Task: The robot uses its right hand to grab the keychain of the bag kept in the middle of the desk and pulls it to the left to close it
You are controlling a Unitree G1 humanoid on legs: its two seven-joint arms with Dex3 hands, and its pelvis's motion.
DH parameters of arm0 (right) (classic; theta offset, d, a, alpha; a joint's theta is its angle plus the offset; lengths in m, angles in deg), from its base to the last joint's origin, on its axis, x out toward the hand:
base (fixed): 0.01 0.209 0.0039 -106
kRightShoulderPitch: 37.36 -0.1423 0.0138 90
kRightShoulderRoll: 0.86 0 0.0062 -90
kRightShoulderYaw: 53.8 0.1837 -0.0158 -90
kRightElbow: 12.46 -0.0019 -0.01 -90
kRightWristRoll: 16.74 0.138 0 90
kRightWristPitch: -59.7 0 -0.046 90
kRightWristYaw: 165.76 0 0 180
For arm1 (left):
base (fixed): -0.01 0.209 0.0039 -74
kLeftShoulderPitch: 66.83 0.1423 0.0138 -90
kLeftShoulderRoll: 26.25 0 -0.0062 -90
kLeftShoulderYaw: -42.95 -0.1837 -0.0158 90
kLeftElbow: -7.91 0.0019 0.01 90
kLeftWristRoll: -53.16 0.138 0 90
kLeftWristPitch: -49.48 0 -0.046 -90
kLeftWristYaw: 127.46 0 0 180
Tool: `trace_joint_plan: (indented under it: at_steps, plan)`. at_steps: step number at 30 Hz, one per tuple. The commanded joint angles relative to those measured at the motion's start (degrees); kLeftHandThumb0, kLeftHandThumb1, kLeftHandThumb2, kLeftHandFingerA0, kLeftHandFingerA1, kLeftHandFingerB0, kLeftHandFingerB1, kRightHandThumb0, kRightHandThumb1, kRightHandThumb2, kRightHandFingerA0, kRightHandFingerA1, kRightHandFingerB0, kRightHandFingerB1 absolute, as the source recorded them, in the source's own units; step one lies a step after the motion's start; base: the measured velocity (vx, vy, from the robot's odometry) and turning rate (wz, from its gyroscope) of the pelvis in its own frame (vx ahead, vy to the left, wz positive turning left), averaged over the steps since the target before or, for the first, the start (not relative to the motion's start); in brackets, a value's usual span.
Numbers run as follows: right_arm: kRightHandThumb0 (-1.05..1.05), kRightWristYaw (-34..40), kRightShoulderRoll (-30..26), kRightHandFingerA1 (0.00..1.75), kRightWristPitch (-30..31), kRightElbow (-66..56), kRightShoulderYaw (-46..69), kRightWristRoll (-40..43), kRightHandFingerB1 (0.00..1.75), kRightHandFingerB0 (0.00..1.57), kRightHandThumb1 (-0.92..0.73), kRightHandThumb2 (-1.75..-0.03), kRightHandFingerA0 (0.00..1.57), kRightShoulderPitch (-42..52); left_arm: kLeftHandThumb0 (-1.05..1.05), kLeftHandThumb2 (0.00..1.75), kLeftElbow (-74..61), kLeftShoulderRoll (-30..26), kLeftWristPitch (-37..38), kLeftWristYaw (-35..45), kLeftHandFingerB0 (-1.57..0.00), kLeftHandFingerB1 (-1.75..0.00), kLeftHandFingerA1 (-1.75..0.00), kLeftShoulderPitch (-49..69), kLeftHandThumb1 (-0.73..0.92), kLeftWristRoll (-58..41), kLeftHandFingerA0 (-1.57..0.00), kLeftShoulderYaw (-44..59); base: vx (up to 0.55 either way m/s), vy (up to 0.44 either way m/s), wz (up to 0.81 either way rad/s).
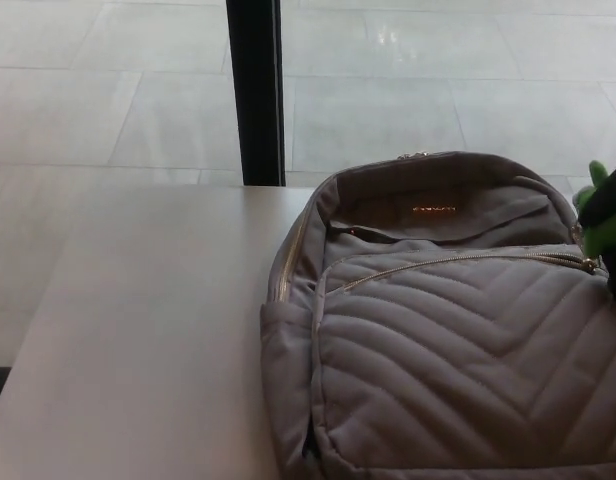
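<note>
A grey quilted backpack (458, 350) lies flat on the white desk (138, 330). Its top compartment is closed, with a small copper-coloured logo on the outside of its front. A gold zipper (458, 262) runs across the front pocket, and its pull (591, 264) sits at the far right end. My right hand (610, 225), black, comes in at the right picture edge just above that pull. Most of the hand is cut off by the edge. The green keychain shows in part beside the hand.
A black vertical post (256, 90) stands behind the desk's far edge, with a pale tiled floor (108, 100) beyond it. Bare desk surface stretches to the left of the bag.
</note>
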Motion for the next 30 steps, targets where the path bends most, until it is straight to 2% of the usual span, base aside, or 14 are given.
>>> trace_joint_plan:
  at_steps: [1,2,4,6,7,8,10,11,12,15,23,26,30]
  plan:
    - [-0.13,-5.05,-4.07,1.75,-1.75,-0.77,-1.72,-0.67,1.64,0.80,-0.48,-1.19,0.93,-0.44,-0.65,0.63,0.34,-0.70,1.17,0.28,-0.49,-0.49,-0.55,0.40,0.74,0.22,-0.59,0.15,0.00,0.000,0.00]
    - [-0.16,-6.32,-4.35,1.43,-2.24,-0.85,-2.11,0.11,1.31,1.07,-0.49,-1.18,1.23,-0.77,-0.65,0.62,0.26,-0.81,1.24,0.16,-0.51,-0.50,-0.55,0.39,0.74,0.16,-0.60,0.27,0.00,0.000,0.00]
    - [-0.16,-7.56,-4.93,1.40,-2.82,-1.16,-2.62,0.83,1.30,1.08,-0.46,-1.16,1.22,-0.82,-0.65,0.62,-0.13,-0.89,1.34,-0.50,-0.52,-0.49,-0.55,0.55,0.74,0.60,-0.62,0.11,0.00,0.000,0.00]
    - [-0.18,-8.36,-4.33,1.40,-0.64,-3.12,-3.06,1.35,1.30,1.08,-0.46,-1.16,1.22,-0.57,-0.64,0.62,-0.63,-1.02,1.25,-0.67,-0.52,-0.50,-0.56,0.49,0.75,0.84,-0.62,-0.07,0.00,0.000,0.00]
    - [-0.18,-8.43,-4.26,1.40,-0.53,-3.29,-3.07,1.38,1.30,1.08,-0.46,-1.16,1.22,-0.51,-0.64,0.62,-0.63,-1.02,1.23,-0.70,-0.52,-0.50,-0.56,0.48,0.75,0.86,-0.62,-0.07,0.00,0.000,0.00]
    - [-0.16,-8.35,-4.14,1.75,-0.81,-3.21,-3.21,1.22,1.60,0.86,-0.43,-1.27,0.94,-0.46,-0.64,0.62,-0.61,-1.10,1.44,-0.86,-0.54,-0.49,-0.55,0.56,0.76,1.19,-0.63,-0.28,0.00,0.000,0.00]
    - [-0.15,-7.38,-2.87,1.75,-3.10,-2.42,-4.05,0.64,1.60,0.88,-0.42,-1.30,0.98,-0.54,-0.64,0.62,-0.88,-1.03,1.28,-0.83,-0.55,-0.50,-0.55,0.78,0.76,1.24,-0.62,-0.45,0.00,0.000,0.00]
    - [-0.19,-7.33,-2.55,1.41,-3.23,-2.32,-4.09,0.83,1.32,1.12,-0.45,-1.20,1.24,-0.59,-0.64,0.62,-0.56,-0.99,1.54,-0.66,-0.53,-0.49,-0.55,0.69,0.76,1.18,-0.60,-0.44,0.00,0.000,0.00]
    - [-0.16,-7.37,-1.89,1.75,-3.08,-2.29,-4.24,1.14,1.62,0.87,-0.42,-1.29,0.96,-0.65,-0.65,0.62,-0.23,-0.92,1.90,-0.44,-0.53,-0.49,-0.55,0.65,0.75,1.06,-0.59,-0.38,0.00,0.000,0.00]
    - [-0.13,-7.48,0.71,1.75,3.37,-5.93,-5.92,0.26,1.62,0.84,-0.42,-1.33,0.95,-1.00,-0.65,0.63,-1.12,-0.77,1.67,-1.03,-0.52,-0.50,-0.56,1.21,0.76,1.19,-0.61,-0.31,0.00,0.000,0.00]
    - [-0.12,-6.02,5.68,1.75,4.56,-3.77,-8.94,-1.43,1.65,0.86,-0.37,-1.39,0.95,-6.34,-0.68,0.63,1.87,-1.12,2.55,-0.37,-0.49,-0.50,-0.56,0.06,0.75,1.11,-0.61,0.12,0.00,0.000,0.00]
    - [-0.11,-5.36,6.87,1.75,1.97,-0.80,-10.08,-2.24,1.65,0.84,-0.37,-1.37,0.94,-8.88,-0.66,0.63,1.44,-0.99,2.33,-0.26,-0.49,-0.50,-0.56,0.27,0.75,0.94,-0.60,0.24,0.00,0.000,0.00]
    - [-0.11,-4.41,7.67,1.75,1.56,0.46,-11.18,-3.42,1.64,0.84,-0.38,-1.35,0.93,-10.34,-0.64,0.63,0.54,-1.02,2.22,-0.47,-0.49,-0.50,-0.56,0.52,0.77,1.17,-0.61,0.19,0.00,0.000,0.00]
